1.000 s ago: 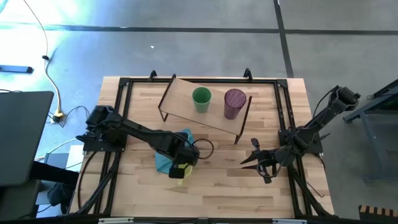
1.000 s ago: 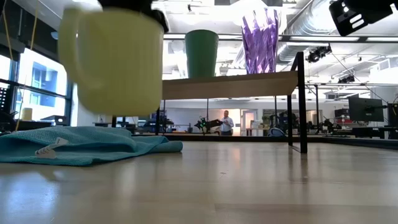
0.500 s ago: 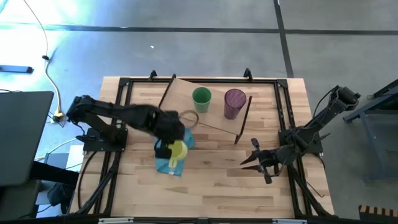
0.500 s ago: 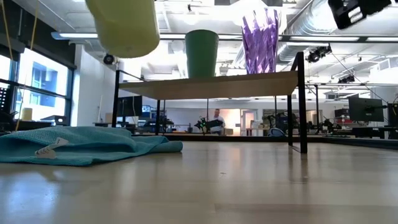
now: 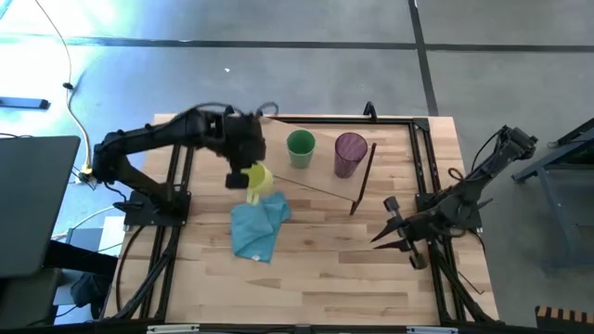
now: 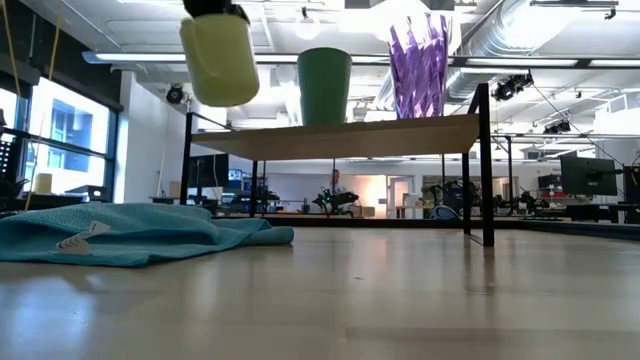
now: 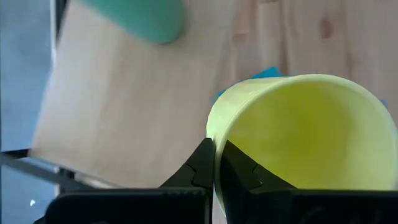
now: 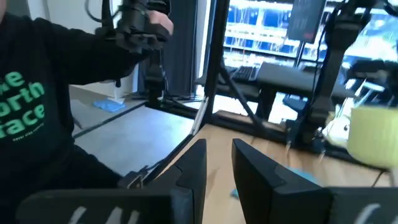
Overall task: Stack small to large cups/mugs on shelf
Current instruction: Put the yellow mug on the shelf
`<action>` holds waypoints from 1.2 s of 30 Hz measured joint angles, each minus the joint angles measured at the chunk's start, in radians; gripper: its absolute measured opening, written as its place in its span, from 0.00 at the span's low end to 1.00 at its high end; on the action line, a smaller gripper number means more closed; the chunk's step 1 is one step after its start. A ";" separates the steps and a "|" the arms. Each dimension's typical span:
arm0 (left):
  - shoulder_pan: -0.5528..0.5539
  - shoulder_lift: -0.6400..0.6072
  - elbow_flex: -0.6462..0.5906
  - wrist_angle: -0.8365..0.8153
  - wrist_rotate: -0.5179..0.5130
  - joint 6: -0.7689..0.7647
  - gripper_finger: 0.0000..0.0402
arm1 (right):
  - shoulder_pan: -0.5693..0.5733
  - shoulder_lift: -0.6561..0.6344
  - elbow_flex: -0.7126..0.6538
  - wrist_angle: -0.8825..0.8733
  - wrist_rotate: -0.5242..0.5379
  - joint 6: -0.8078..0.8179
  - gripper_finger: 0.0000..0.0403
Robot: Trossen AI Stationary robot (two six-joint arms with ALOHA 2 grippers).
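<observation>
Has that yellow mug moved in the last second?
Yes. The left gripper has lifted the yellow mug off the blue cloth toward the shelf.

The two cups [image 5: 300, 147] stand side by side on the shelf [image 5: 325, 181], cloth [image 5: 258, 227] in front.

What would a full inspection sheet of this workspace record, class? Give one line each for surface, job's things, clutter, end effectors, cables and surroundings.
Surface: light wooden tabletop with a black frame.
Job's things: green cup and translucent purple ribbed tumbler upright on the flat light-wood shelf; short yellow mug held in the air beside the shelf.
Clutter: crumpled light blue cloth.
End effectors: left end effector shut on the mug's rim; right end effector open, holding nothing, at the table's right side.
Cables: yellow cable on the floor.
Surroundings: grey floor; a person in a dark top.
</observation>
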 joint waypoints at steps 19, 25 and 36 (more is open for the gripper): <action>0.384 0.027 0.030 0.116 0.197 0.357 0.00 | -0.059 -0.094 0.000 -0.026 0.152 -0.188 0.17; 0.405 0.063 0.106 0.113 0.199 0.356 0.00 | -0.118 -0.093 0.000 -0.075 0.090 -0.127 0.17; 0.404 0.237 0.331 -0.007 0.191 0.385 0.00 | -0.132 -0.094 0.000 -0.165 0.031 -0.026 0.17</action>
